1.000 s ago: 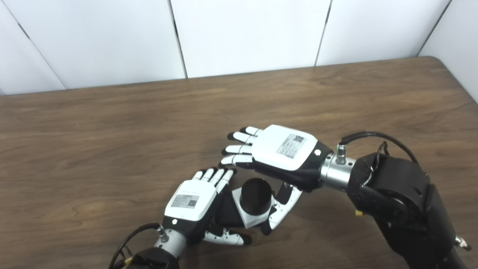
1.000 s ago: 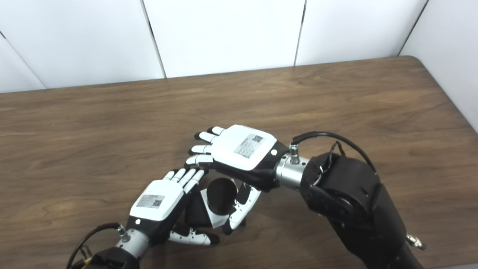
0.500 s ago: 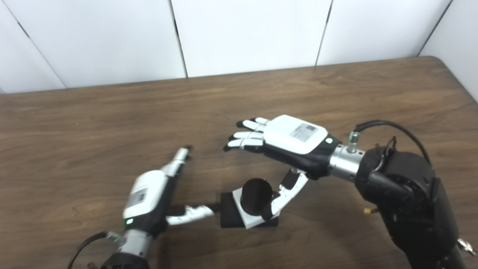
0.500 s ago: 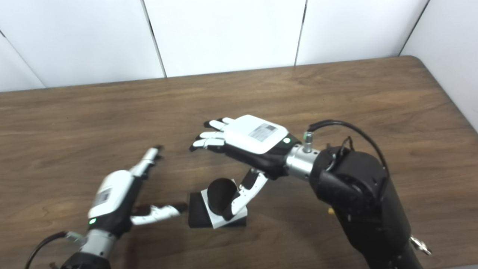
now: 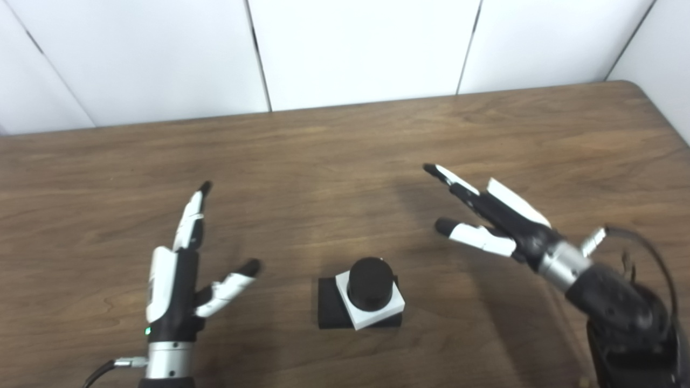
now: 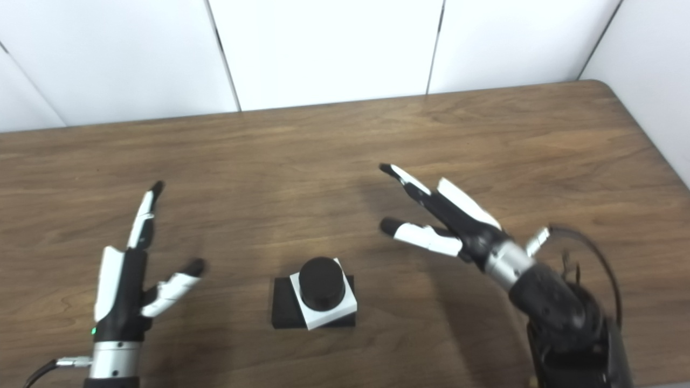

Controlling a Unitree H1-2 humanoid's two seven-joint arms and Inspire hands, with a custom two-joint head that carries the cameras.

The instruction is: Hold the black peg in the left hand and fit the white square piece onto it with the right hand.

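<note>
Two hands: both empty, fingers spread wide, standing off to either side of the assembly.
Left hand point(image 5: 175, 293): edge-on, fingers pointing to 12 o'clock, thumb angled toward 2 o'clock; holds nothing.
Right hand point(image 5: 498, 223): fingers stretched toward 10 o'clock, thumb apart below them; holds nothing.
Black peg point(image 5: 370, 283): upright on its black base point(image 5: 330, 311), near the table's front edge, long axis vertical, round top facing the cameras.
White square piece point(image 5: 389, 308): seated around the peg, resting on the base, turned a little against the base's edges.
Direction from the fingers: the assembly lies at about 3 o'clock from the left thumb and at about 7 o'clock from the right fingertips.
Nearer hand: the right thumb looks slightly closer; both are clearly apart from it.
Task state: judging by how the piece sits, the fit appears done.
Table point(image 5: 345, 161): brown wood; nothing stands between either hand and the assembly.
</note>
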